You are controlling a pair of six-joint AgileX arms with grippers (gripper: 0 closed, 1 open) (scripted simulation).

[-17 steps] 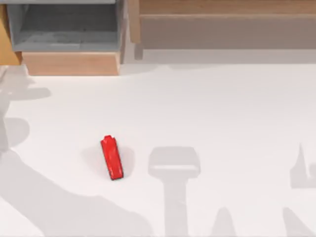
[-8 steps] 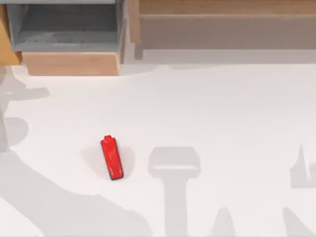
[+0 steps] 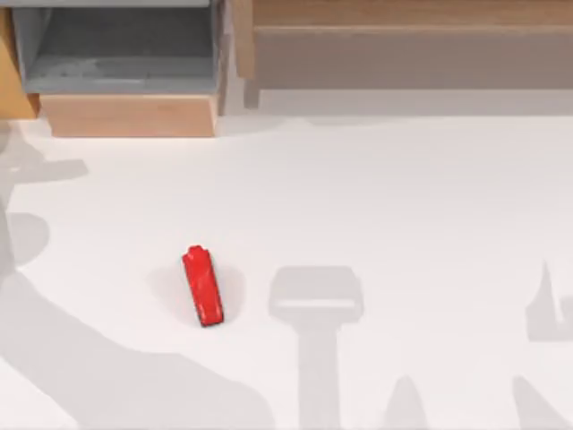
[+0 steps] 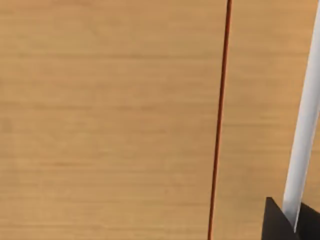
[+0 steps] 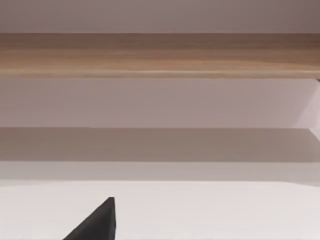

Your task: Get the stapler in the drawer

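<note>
L gripper [image 4: 290,220]: dark finger tips close against a wood panel; gap can't be judged.
R gripper [image 5: 95,225]: one dark tip, facing shelf unit [image 5: 160,55]; spread can't tell.
Stapler [image 3: 203,287]: flat on table [image 3: 403,197], ~7 o'clock of centre.
Drawer [image 3: 125,76]: pulled out, ~11 o'clock, well apart from stapler.

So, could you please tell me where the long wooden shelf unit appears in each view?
Top view: the long wooden shelf unit runs along the top edge, right of the drawer.
Right wrist view: its wood front spans the picture, beyond the table.
Left wrist view: a close wood-grain panel; cannot tell whether it is the shelf.
Shared landmark: the white table.
</note>
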